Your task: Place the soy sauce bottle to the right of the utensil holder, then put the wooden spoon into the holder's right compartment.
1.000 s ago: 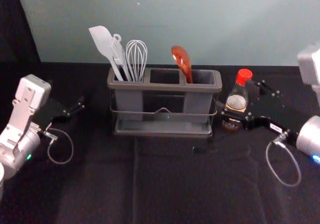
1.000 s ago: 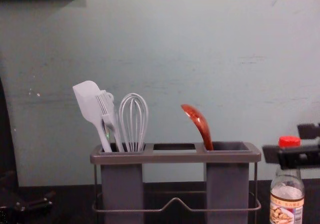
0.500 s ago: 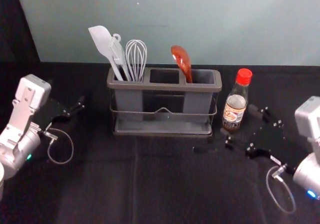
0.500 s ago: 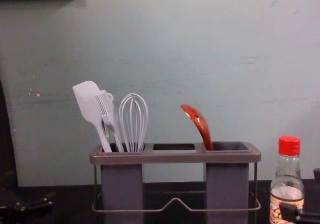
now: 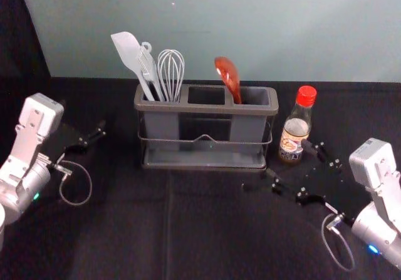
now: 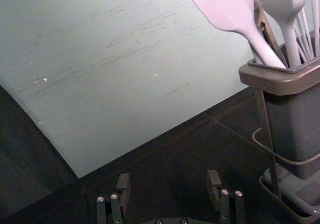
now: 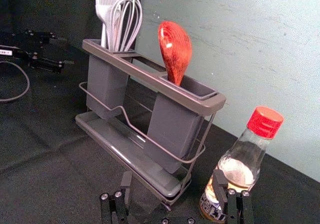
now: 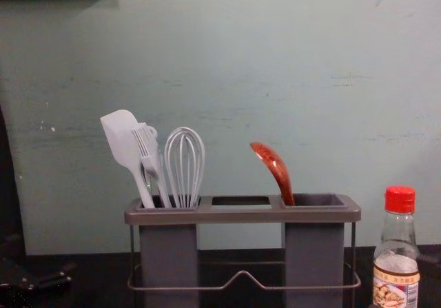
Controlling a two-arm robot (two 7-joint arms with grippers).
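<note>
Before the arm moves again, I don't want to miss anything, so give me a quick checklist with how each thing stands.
1. Soy sauce bottle upright, right of the utensil holder: ok.
2. Wooden spoon in the right compartment: ok.
3. Red cap on the bottle: ok.
4. Right gripper open, holding nothing: ok.
5. Right gripper clear of the bottle: cannot tell; one finger overlaps it in the right wrist view.
6. Left gripper open, left of the holder: ok.
</note>
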